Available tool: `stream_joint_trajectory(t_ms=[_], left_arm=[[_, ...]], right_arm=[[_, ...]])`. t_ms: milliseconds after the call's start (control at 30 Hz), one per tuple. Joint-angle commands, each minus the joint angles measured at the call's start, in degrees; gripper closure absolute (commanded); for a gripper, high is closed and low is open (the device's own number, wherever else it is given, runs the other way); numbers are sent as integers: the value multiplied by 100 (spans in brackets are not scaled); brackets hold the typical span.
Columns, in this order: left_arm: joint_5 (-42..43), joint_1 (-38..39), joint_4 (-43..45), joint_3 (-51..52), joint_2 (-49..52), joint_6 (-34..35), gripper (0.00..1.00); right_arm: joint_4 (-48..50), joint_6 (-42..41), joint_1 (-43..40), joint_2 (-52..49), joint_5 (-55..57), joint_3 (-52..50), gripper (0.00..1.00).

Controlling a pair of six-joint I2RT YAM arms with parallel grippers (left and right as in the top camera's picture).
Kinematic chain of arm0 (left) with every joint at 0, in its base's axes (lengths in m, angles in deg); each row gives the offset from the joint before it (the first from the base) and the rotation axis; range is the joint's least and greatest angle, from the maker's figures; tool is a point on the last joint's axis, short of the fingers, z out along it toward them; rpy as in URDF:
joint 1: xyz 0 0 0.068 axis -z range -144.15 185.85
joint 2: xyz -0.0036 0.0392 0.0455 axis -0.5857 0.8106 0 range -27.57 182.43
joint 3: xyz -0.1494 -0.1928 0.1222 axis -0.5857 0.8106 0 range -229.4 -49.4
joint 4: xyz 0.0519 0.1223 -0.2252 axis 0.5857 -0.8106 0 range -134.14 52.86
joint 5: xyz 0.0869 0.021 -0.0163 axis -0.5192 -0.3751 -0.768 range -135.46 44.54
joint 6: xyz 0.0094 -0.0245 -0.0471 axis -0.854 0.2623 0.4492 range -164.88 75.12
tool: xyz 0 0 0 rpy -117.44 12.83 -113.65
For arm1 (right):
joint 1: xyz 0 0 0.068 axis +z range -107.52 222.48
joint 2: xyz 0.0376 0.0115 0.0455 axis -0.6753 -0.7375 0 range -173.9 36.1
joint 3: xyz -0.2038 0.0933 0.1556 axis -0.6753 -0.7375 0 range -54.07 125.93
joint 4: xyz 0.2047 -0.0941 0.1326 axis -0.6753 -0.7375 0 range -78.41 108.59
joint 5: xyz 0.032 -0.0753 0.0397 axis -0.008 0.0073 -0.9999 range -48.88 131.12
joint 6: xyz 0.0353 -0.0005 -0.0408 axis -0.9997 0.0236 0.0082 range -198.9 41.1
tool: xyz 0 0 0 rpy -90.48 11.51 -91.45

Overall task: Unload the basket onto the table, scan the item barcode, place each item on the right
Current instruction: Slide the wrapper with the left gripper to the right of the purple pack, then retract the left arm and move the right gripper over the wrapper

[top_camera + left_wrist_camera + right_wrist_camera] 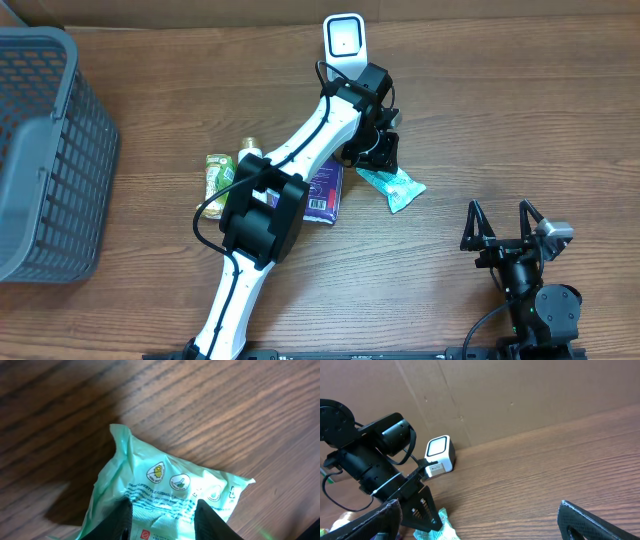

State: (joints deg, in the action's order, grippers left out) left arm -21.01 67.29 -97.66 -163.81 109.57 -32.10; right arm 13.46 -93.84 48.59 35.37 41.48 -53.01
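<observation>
Right of the basket [96, 150], your left gripper [376, 152] sat on the mint pack [397, 187], which lay on the table [520, 100] below the scanner [344, 38]. Its fingers [122, 519] straddled a fold; whether they gripped was unclear. Your right gripper [505, 220] stood wide, well apart.

Mock shop checkout (cardboard backdrop [520, 395]): barcode scanner [343, 38], shopping basket [60, 170].

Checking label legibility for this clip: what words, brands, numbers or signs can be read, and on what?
Nothing reads clearly.
mint-green packet: round icons and print lines, blurred.
purple packet: print too small.
green pouch: print too small.
scanner: no legible marking.
</observation>
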Motion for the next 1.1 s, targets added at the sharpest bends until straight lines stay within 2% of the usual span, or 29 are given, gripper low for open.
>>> stream_joint_trajectory(t_ms=[0,400,467,500,533,567,700,833,967,1067], left_arm=[[-70,76,-98,142,-341,-350,64],[-848,-282,-278,138,-2778,-402,46],[-975,-439,-358,138,-3226,-402,34],[-1060,-529,-407,138,-3442,-404,21],[-1156,-619,-455,138,-3635,-404,4],[-1237,-708,-505,138,-3807,-404,0],[-1582,-1211,-739,138,-4476,-402,0],[-1871,-1626,-881,138,-4806,-402,0],[-1908,-2026,-933,138,-5016,-398,0],[-1912,-2328,-984,138,-5152,-372,1]], right_arm=[[33,17,37,57,-4,-61,0],[153,-35,37,57,-20,-59,0],[157,-42,37,57,-203,-59,0],[164,-37,37,57,-289,-59,0],[184,26,37,57,-485,-57,0],[203,44,35,57,-612,-55,0],[179,44,26,-68,-831,238,0],[133,313,26,-671,-1224,905,0],[-382,651,26,-1843,-1432,1963,0],[-1274,1233,26,-3071,-1443,3195,0]])
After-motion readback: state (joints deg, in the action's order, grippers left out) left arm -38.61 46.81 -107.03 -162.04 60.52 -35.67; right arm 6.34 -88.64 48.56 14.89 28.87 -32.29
